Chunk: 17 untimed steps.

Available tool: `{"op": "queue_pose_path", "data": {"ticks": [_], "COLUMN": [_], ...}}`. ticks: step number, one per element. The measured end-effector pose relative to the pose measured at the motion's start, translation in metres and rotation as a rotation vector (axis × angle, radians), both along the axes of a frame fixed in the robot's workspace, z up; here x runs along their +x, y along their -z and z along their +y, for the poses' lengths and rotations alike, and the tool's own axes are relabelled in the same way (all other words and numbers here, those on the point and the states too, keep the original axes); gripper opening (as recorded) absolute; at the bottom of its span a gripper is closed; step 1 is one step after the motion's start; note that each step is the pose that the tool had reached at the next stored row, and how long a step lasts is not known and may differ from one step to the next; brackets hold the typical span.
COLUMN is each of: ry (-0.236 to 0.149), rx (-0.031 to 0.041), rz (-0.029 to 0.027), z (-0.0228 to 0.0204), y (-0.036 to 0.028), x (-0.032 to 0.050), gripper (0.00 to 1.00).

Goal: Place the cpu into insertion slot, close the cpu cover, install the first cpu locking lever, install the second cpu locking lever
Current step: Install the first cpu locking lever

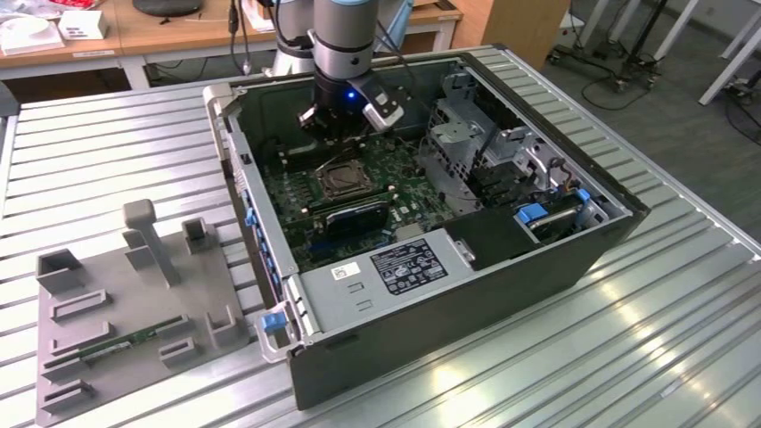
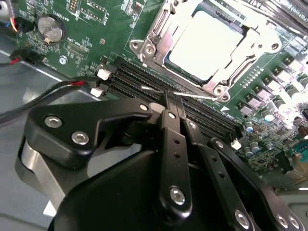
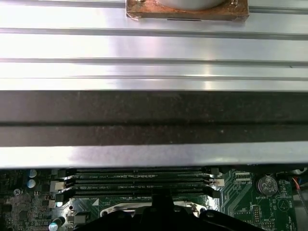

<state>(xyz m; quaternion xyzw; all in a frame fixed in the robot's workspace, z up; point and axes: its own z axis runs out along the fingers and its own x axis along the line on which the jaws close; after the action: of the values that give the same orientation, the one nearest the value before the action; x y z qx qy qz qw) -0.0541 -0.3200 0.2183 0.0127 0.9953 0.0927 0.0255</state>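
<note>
**Gripper (image 2: pixel 173 100) closed, held over the memory slots beside the loaded insertion slot (image 1: pixel 337 181).**

Fingers pressed together, tips directly above the long black memory slots (image 2: pixel 139 77) of the green motherboard (image 2: pixel 96 33). Just ahead of the fingertips, the insertion slot with the cpu (image 2: pixel 204 43) seated flat inside, pale metal top exposed. The cpu cover (image 2: pixel 163 26) down flat around the cpu, silvery frame bordering it on every visible side. Thin bright locking lever (image 2: pixel 197 95) lying crosswise between the fingertips and the slot, right at the tips; contact with the fingers not determinable. In the exterior view, gripper inside the open computer case (image 1: pixel 476 294), slot just beyond its tips. Round coin battery (image 2: pixel 49 28) off to one side of the fingers, well apart.
</note>
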Motion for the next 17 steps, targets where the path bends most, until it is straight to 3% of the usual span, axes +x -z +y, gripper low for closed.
{"op": "queue_pose_path", "data": {"ticks": [9, 17], "ry": [0.0, 0.0], "rx": [0.0007, 0.0161], "rz": [-0.0153, -0.0226], "z": [0.0, 0.0], "y": [-0.0007, -0.0028], "x": [-0.0101, -0.0123], "gripper": [0.11, 0.11]}}
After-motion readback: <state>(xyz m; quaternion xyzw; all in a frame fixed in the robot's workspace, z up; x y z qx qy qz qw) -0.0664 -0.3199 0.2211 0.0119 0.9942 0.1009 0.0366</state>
